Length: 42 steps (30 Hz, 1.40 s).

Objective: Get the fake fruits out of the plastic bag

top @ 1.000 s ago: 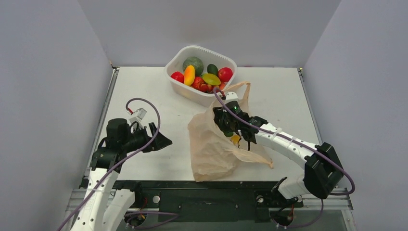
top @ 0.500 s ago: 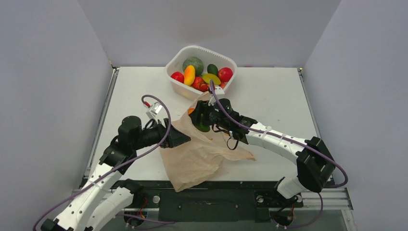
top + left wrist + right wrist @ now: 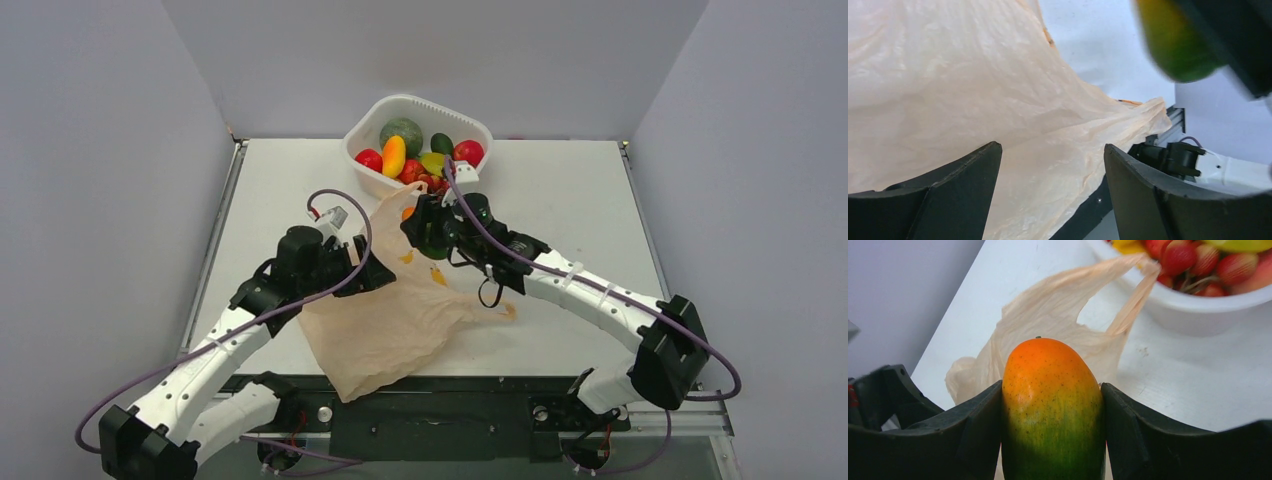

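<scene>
The peach plastic bag (image 3: 385, 325) lies crumpled on the table, its loop handle (image 3: 1128, 295) toward the tub. My right gripper (image 3: 418, 228) is shut on an orange-to-green fake mango (image 3: 1052, 410), held above the bag's mouth, clear of the plastic. The mango also shows as a green blur in the left wrist view (image 3: 1178, 45). My left gripper (image 3: 378, 272) is open, its fingers (image 3: 973, 170) spread just over the bag (image 3: 973, 100), with nothing between them. What is inside the bag is hidden.
A white tub (image 3: 372, 125) at the back centre holds several fake fruits and a dark-green melon (image 3: 401, 132). It also shows in the right wrist view (image 3: 1208, 310), just beyond the bag handle. The black front rail (image 3: 430, 410) runs along the near edge.
My right gripper has come out of the bag holding the mango and moved up-left toward the tub. My left arm has swung right onto the bag, which has shifted left and flattened.
</scene>
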Each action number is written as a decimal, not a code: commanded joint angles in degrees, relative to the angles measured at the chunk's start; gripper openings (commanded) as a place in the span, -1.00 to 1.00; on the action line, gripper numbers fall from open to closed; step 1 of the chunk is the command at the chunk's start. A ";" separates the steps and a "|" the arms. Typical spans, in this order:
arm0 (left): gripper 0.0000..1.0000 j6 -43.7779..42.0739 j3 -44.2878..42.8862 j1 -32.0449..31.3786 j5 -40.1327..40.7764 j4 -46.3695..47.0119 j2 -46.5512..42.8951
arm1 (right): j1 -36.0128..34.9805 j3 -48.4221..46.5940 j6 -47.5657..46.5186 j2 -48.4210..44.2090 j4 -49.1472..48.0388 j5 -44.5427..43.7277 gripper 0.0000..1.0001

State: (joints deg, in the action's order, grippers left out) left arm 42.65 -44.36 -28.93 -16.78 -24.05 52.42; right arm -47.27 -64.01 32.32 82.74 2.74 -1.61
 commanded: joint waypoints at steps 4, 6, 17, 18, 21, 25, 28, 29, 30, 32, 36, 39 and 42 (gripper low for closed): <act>0.46 -7.01 -5.02 2.74 3.61 -4.72 2.83 | 4.27 -9.73 -8.56 -3.72 5.47 -7.87 -1.00; 0.46 -8.88 -8.59 4.89 3.11 -7.60 3.25 | 5.94 -12.46 -9.83 -2.19 6.27 -8.48 -1.00; 0.53 -18.60 -21.78 13.26 7.32 -27.17 -4.66 | 17.35 -33.10 -10.67 17.69 7.75 -4.92 -1.00; 0.54 -18.59 -21.15 13.32 7.87 -28.35 -5.56 | 18.25 -34.38 -10.64 20.59 7.79 -4.29 -1.00; 0.56 -17.50 -18.65 13.32 10.92 -29.60 -10.65 | 19.60 -42.20 -11.78 26.54 8.30 -2.73 -0.97; 0.56 -15.02 -13.77 13.30 13.44 -30.20 -16.53 | 20.53 -51.98 -12.74 36.09 8.93 -1.75 -0.87; 0.56 -13.85 -10.06 13.36 13.52 -29.83 -20.99 | 20.70 -58.23 -12.10 43.32 9.35 -1.24 -0.82; 0.56 -13.54 -9.13 13.32 13.70 -29.98 -21.72 | 20.72 -60.75 -11.88 44.41 9.29 -0.91 -0.82; 0.56 -13.36 -8.80 13.36 13.94 -30.12 -22.93 | 20.66 -62.39 -11.39 46.50 9.03 -0.75 -0.80; 0.56 -13.54 -7.93 13.37 14.23 -30.35 -24.14 | 20.57 -63.68 -10.61 48.68 7.83 -0.63 -0.77; 0.56 -14.30 -6.17 13.37 14.76 -30.29 -25.28 | 20.27 -64.24 -9.44 51.38 4.81 -1.30 -0.60; 0.56 -14.60 -5.55 13.34 14.59 -29.50 -25.14 | 19.78 -65.20 -9.45 53.55 3.94 -1.60 -0.41; 0.56 -15.21 -5.43 13.31 14.21 -29.26 -24.36 | 18.81 -67.32 -9.90 55.33 3.71 -2.05 -0.29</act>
State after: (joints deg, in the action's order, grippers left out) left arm 28.25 -49.71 -15.92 -3.05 -55.24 27.46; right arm -27.00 -126.34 22.09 137.10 11.07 -2.98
